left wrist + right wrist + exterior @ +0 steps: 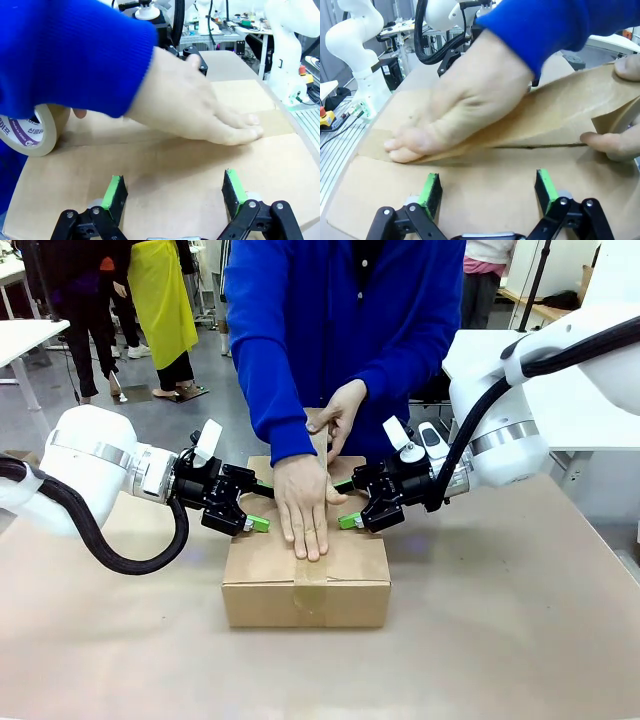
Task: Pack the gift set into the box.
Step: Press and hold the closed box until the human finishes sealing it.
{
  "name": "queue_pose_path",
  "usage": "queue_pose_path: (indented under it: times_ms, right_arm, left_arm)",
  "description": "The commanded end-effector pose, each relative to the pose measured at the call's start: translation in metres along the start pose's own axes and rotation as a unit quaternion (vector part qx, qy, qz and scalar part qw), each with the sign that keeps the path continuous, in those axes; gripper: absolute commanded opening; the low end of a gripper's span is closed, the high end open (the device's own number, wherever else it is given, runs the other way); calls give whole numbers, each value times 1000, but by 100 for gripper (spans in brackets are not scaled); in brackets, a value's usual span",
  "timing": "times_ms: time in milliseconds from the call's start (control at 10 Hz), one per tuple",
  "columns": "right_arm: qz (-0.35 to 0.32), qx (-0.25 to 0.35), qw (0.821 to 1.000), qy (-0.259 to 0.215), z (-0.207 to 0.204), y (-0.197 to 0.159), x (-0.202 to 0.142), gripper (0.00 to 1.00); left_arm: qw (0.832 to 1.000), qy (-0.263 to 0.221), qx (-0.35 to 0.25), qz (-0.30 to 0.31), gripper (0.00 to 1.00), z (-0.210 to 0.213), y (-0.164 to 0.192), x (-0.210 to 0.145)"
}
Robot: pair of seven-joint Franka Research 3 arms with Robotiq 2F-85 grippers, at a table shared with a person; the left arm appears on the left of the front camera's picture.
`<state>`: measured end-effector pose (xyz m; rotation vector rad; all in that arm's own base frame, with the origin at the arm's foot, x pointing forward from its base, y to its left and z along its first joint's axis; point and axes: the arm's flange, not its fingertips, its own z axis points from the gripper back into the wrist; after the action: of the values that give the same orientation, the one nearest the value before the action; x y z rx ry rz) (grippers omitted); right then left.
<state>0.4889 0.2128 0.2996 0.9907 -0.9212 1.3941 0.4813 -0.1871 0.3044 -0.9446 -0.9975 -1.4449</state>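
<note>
The box (345,590) stands shut at the table's middle, its brown top also showing in the left wrist view (165,160) and the right wrist view (470,170). My left gripper (258,506) is open at the left edge of the box top, its green pads (114,192) spread wide over bare cardboard. On the opposite side my right gripper (347,502) is open the same way, with its pads (431,190) over the top. Between them a person's hand (302,510) presses brown tape (310,585) flat along the seam. The gift set is hidden.
The person's other hand (338,415) holds a roll of brown tape (30,132) behind the box, and the strip (560,117) runs from it. The person in a blue sleeve (270,370) stands at the far edge. Bare table (500,640) lies in front and to both sides.
</note>
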Motion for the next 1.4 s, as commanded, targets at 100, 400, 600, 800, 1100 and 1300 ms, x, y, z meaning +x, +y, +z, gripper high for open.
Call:
queue_pose_path:
  times_ms: [100, 400, 600, 800, 1100, 1300]
  right_arm:
    - [2, 1, 1000, 1, -2, 1, 0, 100]
    - [2, 1, 1000, 1, -2, 1, 0, 100]
    - [2, 1, 1000, 1, -2, 1, 0, 100]
    - [2, 1, 1000, 1, -2, 1, 0, 100]
    - [2, 1, 1000, 1, -2, 1, 0, 100]
    - [2, 1, 1000, 1, -2, 1, 0, 100]
  left_arm:
    - [1000, -2, -3, 1, 100, -1, -2, -2]
    - [1000, -2, -3, 1, 100, -1, -2, -2]
    - [1000, -2, -3, 1, 100, -1, -2, -2]
    - [1000, -2, -3, 1, 100, -1, -2, -2]
    - [1000, -2, -3, 1, 100, -1, -2, -2]
    - [1000, -2, -3, 1, 100, -1, -2, -2]
